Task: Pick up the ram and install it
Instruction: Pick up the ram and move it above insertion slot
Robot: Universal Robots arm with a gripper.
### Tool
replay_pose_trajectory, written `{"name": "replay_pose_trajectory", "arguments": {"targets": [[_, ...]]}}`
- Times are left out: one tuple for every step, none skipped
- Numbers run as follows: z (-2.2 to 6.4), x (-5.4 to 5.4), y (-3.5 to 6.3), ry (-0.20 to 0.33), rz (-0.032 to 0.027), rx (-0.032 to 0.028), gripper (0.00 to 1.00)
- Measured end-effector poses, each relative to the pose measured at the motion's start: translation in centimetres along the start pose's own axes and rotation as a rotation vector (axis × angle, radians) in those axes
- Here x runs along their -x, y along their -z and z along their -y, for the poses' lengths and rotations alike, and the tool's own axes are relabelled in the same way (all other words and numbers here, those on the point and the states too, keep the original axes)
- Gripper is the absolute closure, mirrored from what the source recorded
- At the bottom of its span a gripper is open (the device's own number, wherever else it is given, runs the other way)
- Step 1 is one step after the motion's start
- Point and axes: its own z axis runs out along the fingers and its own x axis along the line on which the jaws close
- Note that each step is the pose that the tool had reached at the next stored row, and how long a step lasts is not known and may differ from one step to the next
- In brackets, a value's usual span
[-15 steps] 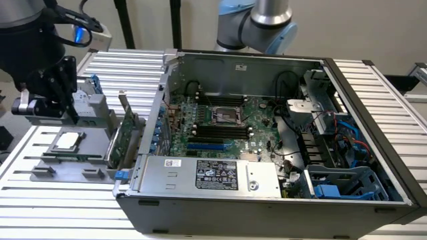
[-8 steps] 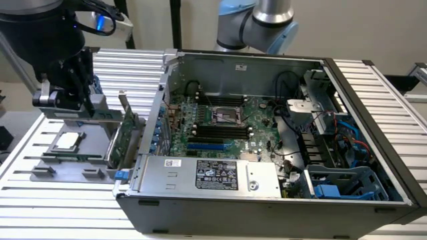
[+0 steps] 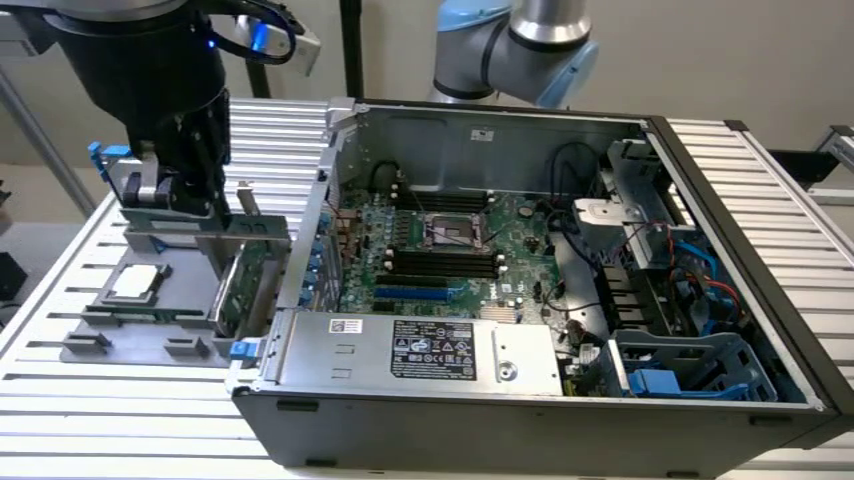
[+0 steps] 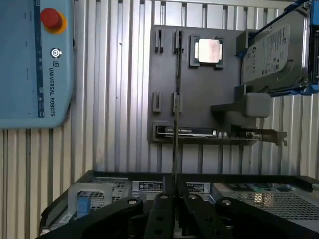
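In the wrist view the ram shows edge-on as a thin dark strip running out from between my fingers. My gripper is shut on it, above the grey parts tray. Seen from outside, my gripper hangs over the tray at the exterior view's left, beside the open computer case. The motherboard lies inside the case with long black memory slots below the processor socket.
The tray holds a silver processor, a hard drive and a green expansion card standing on edge. A teach pendant lies beside it. A power supply and a blue drive cage fill the case's front.
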Motion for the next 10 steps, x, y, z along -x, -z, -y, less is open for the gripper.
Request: {"name": "replay_pose_trajectory", "arguments": {"targets": [[0.45,0.0,0.04,0.0,0.0004,0.0,1.0],[0.91,0.0,0.08,0.0,0.0007,0.0,1.0],[1.36,0.0,0.12,0.0,0.0011,0.0,1.0],[1.78,0.0,0.15,0.0,0.0015,0.0,1.0],[2.26,0.0,0.19,0.0,0.0019,-0.0001,1.0],[2.72,0.0,0.22,0.0,0.0022,0.0,1.0],[3.16,0.0,0.25,0.0,0.0025,0.0,1.0],[3.61,-0.1,0.27,0.0,0.0029,-0.0001,1.0],[4.06,-0.1,0.29,0.0,0.0032,0.0,1.0],[4.51,-0.1,0.31,0.0,0.0033,0.0,1.0]]}}
